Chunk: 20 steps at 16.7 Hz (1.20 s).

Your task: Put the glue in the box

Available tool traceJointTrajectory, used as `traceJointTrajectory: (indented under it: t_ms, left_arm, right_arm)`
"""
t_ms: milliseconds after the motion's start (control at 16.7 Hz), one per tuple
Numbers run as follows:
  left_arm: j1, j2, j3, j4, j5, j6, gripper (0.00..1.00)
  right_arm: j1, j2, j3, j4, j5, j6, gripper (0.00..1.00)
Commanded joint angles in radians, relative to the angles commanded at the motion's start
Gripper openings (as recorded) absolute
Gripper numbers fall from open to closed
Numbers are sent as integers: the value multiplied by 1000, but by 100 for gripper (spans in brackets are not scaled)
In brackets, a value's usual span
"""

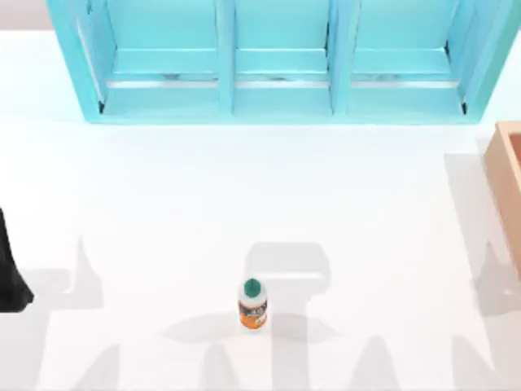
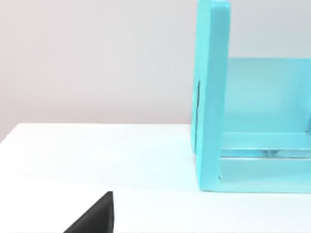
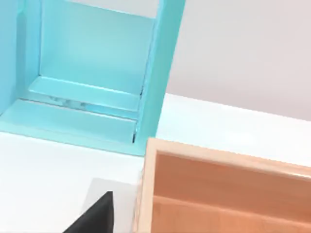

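Glue (image 1: 252, 305) stands upright on the white desk (image 1: 163, 212), green cap up, orange label facing the overhead camera, near the front edge at about mid-width. Nothing touches it.

Left end effector (image 1: 11, 277): dark shape at the desk's left edge in the top view, well apart from the glue, which lies to its right. A dark tip (image 2: 95, 216) shows low in the left wrist view; whether the fingers are spread or closed cannot be told. Ahead of it in that view stands the left end wall of the turquoise shelf unit (image 2: 211, 97).

Right end effector: a dark tip (image 3: 95, 216) in the right wrist view, finger state likewise not readable. Just beside it sits the box (image 3: 218, 189), light tan, thick-walled, open at the top, with the shelf unit's right bay beyond. In the top view the box (image 1: 506, 175) sits at the desk's right edge, well apart from the glue.
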Motion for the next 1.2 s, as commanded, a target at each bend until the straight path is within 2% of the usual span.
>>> traceJointTrajectory:
  t_ms: [240, 420, 960, 1200]
  left_arm:
    - [0, 0, 0, 0, 0, 0, 100]
    - [0, 0, 0, 0, 0, 0, 100]
    - [0, 0, 0, 0, 0, 0, 100]
    - [0, 0, 0, 0, 0, 0, 100]
  right_arm:
    - [181, 200, 99, -14, 135, -326, 100]
    - [378, 387, 206, -16, 269, -681, 100]
    - [1065, 958, 599, -15, 775, -2028, 100]
    - [1304, 1213, 765, -33, 1009, -2608, 100]
